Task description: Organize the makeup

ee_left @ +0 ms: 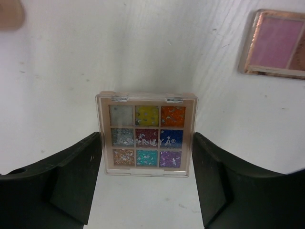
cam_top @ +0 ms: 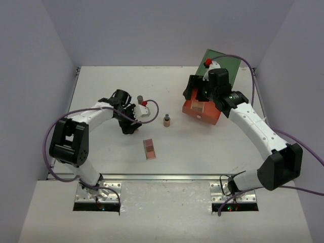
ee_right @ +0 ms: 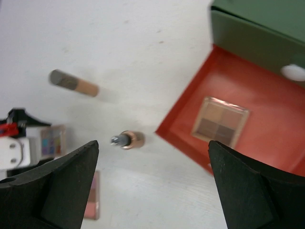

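Squarely lined up: multicolour palette (ee_left: 146, 134) sits inside left gripper (cam_top: 127, 125), fingers (ee_left: 71, 181) closed on it.
Side edges face both fingers, touching them; hinge edge points away from wrist.

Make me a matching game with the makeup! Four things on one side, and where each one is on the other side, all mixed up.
Things:
1. rainbow palette
2. brown palette
3. pink palette
4. small tube

Places:
A. standing upright on the table
B. inside the orange drawer
C. lying flat on the table, no hand around it
D. between the fingers of the left hand

Right pairs: 1-D, 2-B, 3-C, 4-A.
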`<act>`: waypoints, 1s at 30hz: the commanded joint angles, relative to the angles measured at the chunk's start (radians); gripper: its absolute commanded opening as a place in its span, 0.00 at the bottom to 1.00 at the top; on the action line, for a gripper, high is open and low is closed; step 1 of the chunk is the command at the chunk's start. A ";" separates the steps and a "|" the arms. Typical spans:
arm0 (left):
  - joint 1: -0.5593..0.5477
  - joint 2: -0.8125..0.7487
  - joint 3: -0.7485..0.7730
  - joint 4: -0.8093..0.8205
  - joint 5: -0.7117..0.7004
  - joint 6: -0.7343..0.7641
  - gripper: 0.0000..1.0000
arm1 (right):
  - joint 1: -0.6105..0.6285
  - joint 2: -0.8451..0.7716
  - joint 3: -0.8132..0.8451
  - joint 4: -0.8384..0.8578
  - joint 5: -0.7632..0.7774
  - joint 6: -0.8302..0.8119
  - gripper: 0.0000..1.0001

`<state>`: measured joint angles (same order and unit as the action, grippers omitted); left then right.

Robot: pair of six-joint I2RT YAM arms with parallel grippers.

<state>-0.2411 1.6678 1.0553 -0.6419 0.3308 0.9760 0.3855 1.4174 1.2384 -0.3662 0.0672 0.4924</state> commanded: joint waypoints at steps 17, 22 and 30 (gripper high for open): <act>-0.016 -0.234 0.431 -0.142 0.363 -0.254 0.00 | 0.183 0.216 0.212 0.253 -0.605 0.296 0.81; -0.021 -0.240 0.425 -0.128 0.347 -0.263 0.00 | 0.188 0.277 0.224 0.253 -0.598 0.341 0.75; -0.026 -0.240 0.410 -0.121 0.342 -0.262 0.00 | 0.190 0.353 0.226 0.349 -0.662 0.449 0.62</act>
<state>-0.2562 1.4444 1.4585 -0.7949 0.6478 0.7241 0.5717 1.7473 1.4185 -0.1268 -0.5420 0.8712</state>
